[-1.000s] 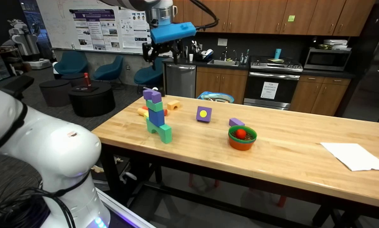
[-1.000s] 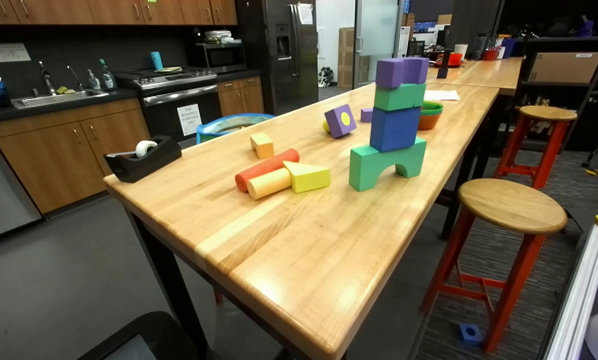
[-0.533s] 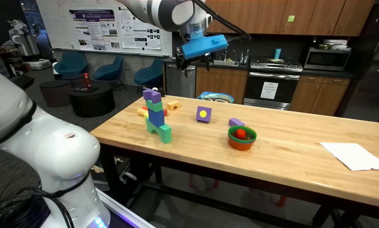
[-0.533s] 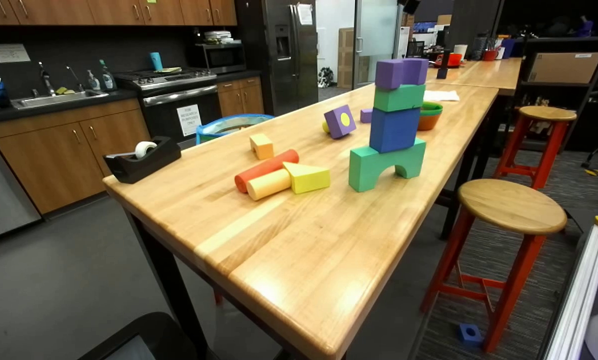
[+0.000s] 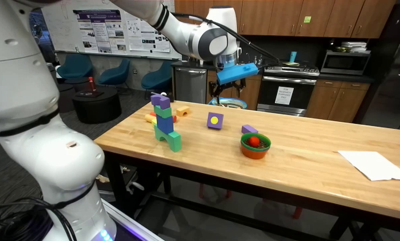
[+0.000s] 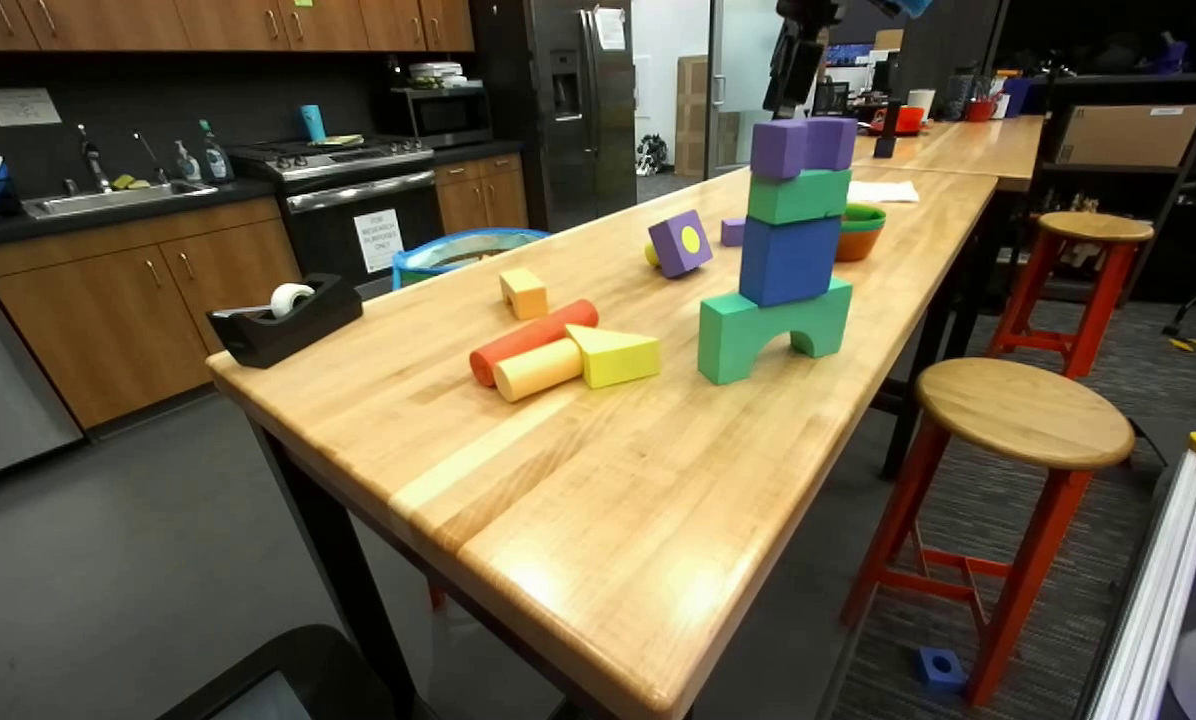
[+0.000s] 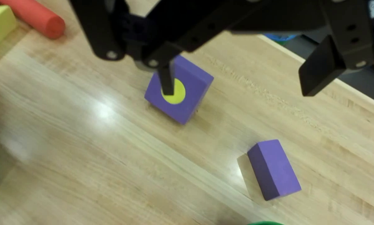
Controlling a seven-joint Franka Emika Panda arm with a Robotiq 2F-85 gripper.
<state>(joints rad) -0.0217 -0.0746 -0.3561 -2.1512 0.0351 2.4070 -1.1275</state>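
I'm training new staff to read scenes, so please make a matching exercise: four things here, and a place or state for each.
Things
1. Red ball
2. Green arch
3. Purple square block
4. End effector

Places and states
A. Open, holding nothing
B. In the green bowl
C. Tilted, showing a yellow circle
D. At the bottom of the tower

Pairs: 1-B; 2-D; 3-C; 4-A
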